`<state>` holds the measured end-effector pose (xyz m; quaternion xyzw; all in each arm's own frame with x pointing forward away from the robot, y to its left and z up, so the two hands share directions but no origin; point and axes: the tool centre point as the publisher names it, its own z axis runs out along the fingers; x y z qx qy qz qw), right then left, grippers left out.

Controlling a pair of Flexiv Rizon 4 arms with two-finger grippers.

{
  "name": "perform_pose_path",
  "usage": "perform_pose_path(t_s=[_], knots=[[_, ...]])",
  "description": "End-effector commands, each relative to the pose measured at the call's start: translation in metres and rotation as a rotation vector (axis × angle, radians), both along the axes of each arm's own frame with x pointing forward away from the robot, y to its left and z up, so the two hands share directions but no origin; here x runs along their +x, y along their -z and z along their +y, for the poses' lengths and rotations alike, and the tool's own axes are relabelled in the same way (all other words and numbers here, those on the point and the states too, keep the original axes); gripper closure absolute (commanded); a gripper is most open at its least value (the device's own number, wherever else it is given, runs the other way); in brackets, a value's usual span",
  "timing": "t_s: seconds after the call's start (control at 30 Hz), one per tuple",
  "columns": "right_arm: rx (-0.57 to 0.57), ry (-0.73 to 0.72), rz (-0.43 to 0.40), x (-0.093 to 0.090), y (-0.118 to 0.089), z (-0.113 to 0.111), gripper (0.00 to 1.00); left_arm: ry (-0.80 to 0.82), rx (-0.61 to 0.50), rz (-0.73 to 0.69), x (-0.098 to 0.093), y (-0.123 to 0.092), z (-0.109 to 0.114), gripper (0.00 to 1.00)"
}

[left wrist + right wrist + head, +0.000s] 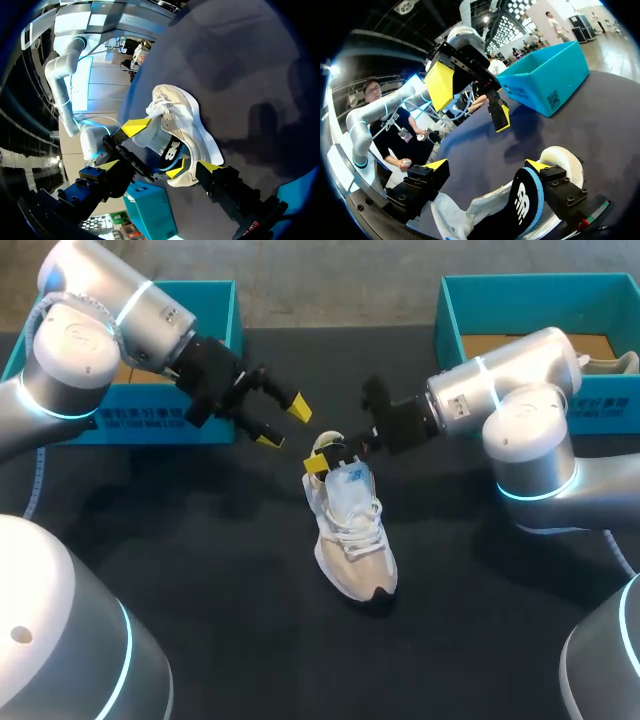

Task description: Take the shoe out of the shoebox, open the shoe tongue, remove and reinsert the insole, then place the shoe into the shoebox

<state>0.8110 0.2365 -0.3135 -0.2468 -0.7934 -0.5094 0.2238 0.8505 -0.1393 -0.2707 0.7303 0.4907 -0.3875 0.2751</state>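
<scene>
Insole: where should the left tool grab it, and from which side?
Take the insole by its raised heel end: it stands up out of the shoe, thin edge upward. Probably come down from above at the heel, pinching across its thickness. The right tool straddles the opening, open.

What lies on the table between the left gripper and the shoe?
Nothing: in the head view only bare dark table separates the left gripper from the shoe.

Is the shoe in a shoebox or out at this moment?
Out. The shoe stands sole-down on the table, between the left shoebox and the right shoebox, inside neither.
</scene>
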Motion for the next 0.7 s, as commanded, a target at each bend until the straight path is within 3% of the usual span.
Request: perform_pose_path(t_s=[0.03,0.47,0.7], knots=[[-0.006,0.006,-0.016,-0.001,-0.005,0.001,0.00,0.002,-0.001,-0.003,-0.001,0.000,0.000,0.00],[-0.016,0.022,-0.109,0.010,-0.027,-0.004,0.00,0.005,-0.009,-0.008,-0.001,-0.002,-0.003,0.00],[-0.012,0.044,-0.135,0.018,-0.041,-0.006,0.00,0.000,-0.020,-0.021,-0.001,-0.016,0.010,0.00]])
